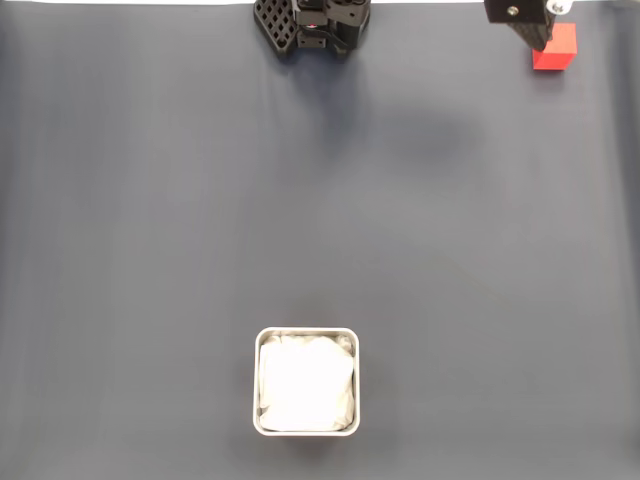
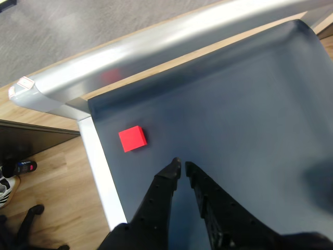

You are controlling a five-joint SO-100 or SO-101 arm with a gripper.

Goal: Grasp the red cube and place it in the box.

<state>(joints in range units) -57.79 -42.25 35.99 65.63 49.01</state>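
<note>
Cube: the cube (image 2: 132, 138) sits flat on the dark mat (image 2: 234, 120), close to the mat's corner beside the metal rail (image 2: 156, 49) in the wrist view; in the fixed view it (image 1: 555, 48) lies at the top right edge.
Handling: you should find it light, rigid and solid by its look, with plain matte faces that ought to give the pads fair grip; nothing about it looks fragile.
Where to hold: take it across two opposite side faces, low enough that it cannot pivot out; any pair will serve, as the faces look alike.
Axis: it has no long axis; it rests on one face with the top level, and in the wrist view its edges lie slightly skewed to the mat's border, so you may need a small wrist turn to square the jaws to it.
Gripper: your gripper (image 2: 182, 166) hangs above the mat just beside the cube and apart from it, fingers nearly pressed together with only a thin gap and nothing between them; you must spread them before going down.
Box: the box (image 1: 306, 382) stands well apart from the cube, low in the middle of the fixed view, open, with white lining inside.
Progress: I judge the grasp not yet begun.
</note>
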